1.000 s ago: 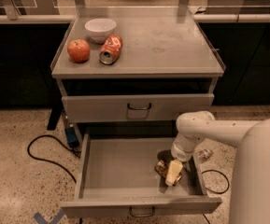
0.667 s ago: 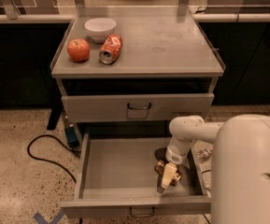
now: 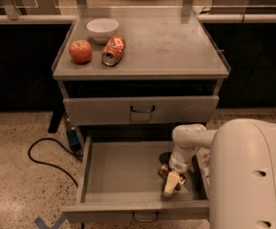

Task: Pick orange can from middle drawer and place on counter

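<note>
The middle drawer [image 3: 121,173] stands pulled open below the cart. The orange can [image 3: 164,171], small, dark and gold, lies in the drawer's right front part. My gripper [image 3: 172,181] reaches down into the drawer from the right and sits right at the can, partly covering it. The counter [image 3: 175,46] is the grey cart top above.
On the counter's left lie a red apple [image 3: 80,51], a white bowl [image 3: 102,27] and a bright orange-and-white can [image 3: 113,50] on its side. The upper drawer [image 3: 142,109] is shut. A black cable [image 3: 44,156] loops on the floor at the left. My arm's white body [image 3: 252,175] fills the right front.
My arm has swung left and nearer the camera. The gripper has shifted slightly left in the drawer and stays at the can.
</note>
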`<state>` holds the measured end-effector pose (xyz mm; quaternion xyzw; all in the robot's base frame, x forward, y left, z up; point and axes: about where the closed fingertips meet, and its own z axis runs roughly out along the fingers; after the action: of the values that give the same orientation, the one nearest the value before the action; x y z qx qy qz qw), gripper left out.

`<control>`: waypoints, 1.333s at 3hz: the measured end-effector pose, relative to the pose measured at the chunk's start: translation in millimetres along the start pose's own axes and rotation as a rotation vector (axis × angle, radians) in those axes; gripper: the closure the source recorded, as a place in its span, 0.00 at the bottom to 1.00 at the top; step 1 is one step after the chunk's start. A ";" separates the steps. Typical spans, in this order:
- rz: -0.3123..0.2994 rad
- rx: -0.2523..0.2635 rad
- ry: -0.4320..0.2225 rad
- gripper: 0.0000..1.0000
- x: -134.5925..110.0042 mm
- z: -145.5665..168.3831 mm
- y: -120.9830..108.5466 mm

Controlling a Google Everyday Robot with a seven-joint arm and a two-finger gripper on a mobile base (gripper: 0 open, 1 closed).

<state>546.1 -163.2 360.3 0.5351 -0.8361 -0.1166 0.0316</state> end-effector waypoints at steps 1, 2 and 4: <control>0.001 0.000 0.000 0.00 0.1 0.1 0.0; 0.001 0.000 0.000 0.19 0.1 0.1 0.0; 0.001 0.000 0.000 0.65 0.1 0.1 0.0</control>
<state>546.0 -163.2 360.2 0.5349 -0.8362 -0.1166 0.0318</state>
